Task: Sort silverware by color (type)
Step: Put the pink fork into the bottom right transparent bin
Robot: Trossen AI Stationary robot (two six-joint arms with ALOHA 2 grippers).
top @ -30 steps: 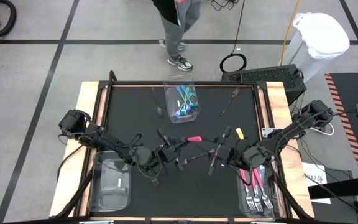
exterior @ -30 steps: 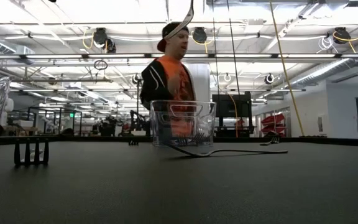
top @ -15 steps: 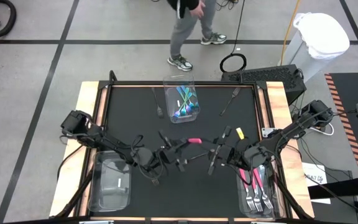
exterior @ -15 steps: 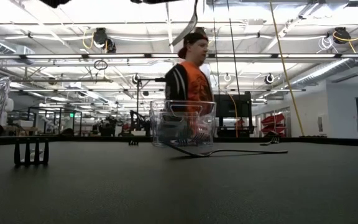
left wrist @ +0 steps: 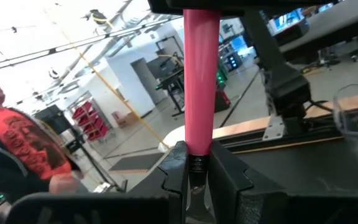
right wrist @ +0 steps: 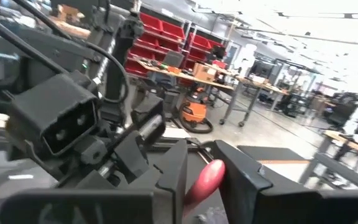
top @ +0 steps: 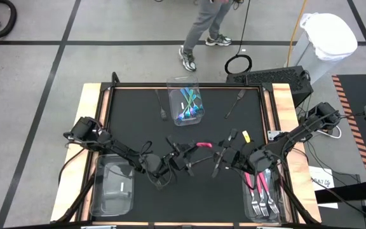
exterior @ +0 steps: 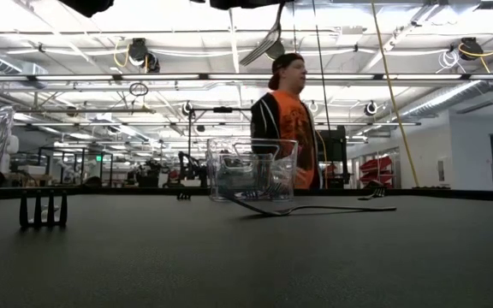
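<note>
A fork with a pink handle [top: 202, 145] hangs above the middle of the black table, between my two grippers. My left gripper [top: 189, 152] is shut on it from the table's left, and my right gripper [top: 218, 151] is shut on the handle's other end. The fork's silver head [exterior: 265, 43] shows high in the low view. A clear bin [top: 186, 105] at the far middle holds teal-handled silverware. The bin at the near right [top: 264, 191] holds pink-handled forks. Two dark forks [top: 162, 105] [top: 235, 103] lie flat on the table beside the far bin. My left gripper pinches the fork between its two fingers at the neck [left wrist: 196, 163], where the pink handle meets the metal. It comes about level from the table's left, and the handle [left wrist: 201, 81] sticks out past the fingertips. The fork is lifted clear of the table. My right gripper has the handle's rounded free end [right wrist: 207, 177] between its two fingers [right wrist: 173, 168]. It comes about level from the table's right, facing the left gripper. The fork spans between the two grippers, clear of the table.
A clear bin [top: 113, 187] stands at the near left. A small yellow object [top: 244, 135] lies right of centre. A person [top: 202, 25] walks on the floor beyond the table's far edge. Wooden rails [top: 91, 102] border the black mat.
My left gripper has shifted a little toward my right gripper and down, taking the pink-handled fork with it. In the low view the fork's head now hangs lower and farther right. The person beyond the table has walked to the right.
</note>
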